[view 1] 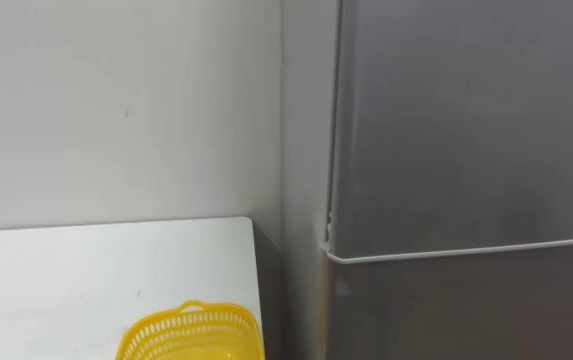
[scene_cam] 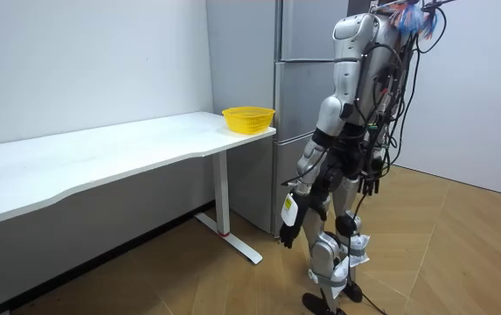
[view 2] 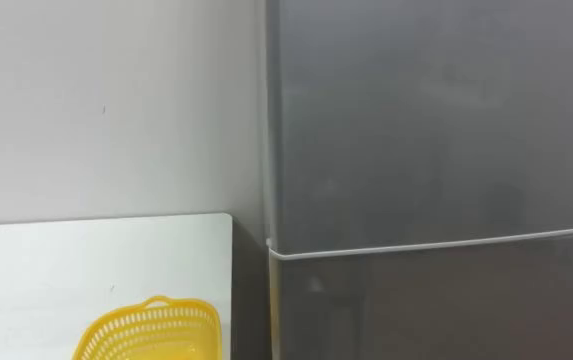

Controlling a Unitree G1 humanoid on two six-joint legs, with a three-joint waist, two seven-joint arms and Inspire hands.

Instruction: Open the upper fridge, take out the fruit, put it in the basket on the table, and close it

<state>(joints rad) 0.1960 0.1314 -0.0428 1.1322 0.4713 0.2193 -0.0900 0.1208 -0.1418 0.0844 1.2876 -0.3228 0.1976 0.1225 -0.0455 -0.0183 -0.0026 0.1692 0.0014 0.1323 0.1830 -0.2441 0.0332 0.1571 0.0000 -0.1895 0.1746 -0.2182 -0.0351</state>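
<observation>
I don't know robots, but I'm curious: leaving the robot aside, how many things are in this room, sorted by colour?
Yellow: 1, the basket
White: 1, the table
Grey: 1, the fridge
Total: 3

Yellow basket [view 1: 194, 335] on white table [view 1: 86, 270] end, near fridge; wooden floor [scene_cam: 460, 254] beneath.

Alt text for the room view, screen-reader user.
The robot stands facing a closed grey fridge, left hand hanging low at its side. On the room view's left, a long white table holds a yellow basket at its fridge end.
</observation>
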